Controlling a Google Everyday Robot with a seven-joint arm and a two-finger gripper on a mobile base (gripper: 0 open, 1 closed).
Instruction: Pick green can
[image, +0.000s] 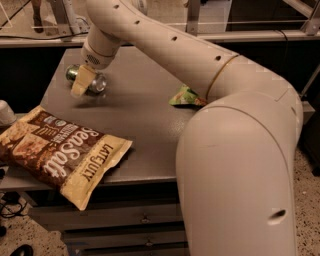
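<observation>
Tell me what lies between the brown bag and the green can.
Only bare table, seen in the camera view; the gripper sits at the green can.

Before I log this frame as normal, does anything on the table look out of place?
The brown snack bag hangs over the table's front edge. The green can lies on its side, with the end effector at it.

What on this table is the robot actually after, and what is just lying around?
Part of the job:
green can, lying on its side
gripper, right at the can

Just lying about:
brown chip bag
small green bag
</observation>
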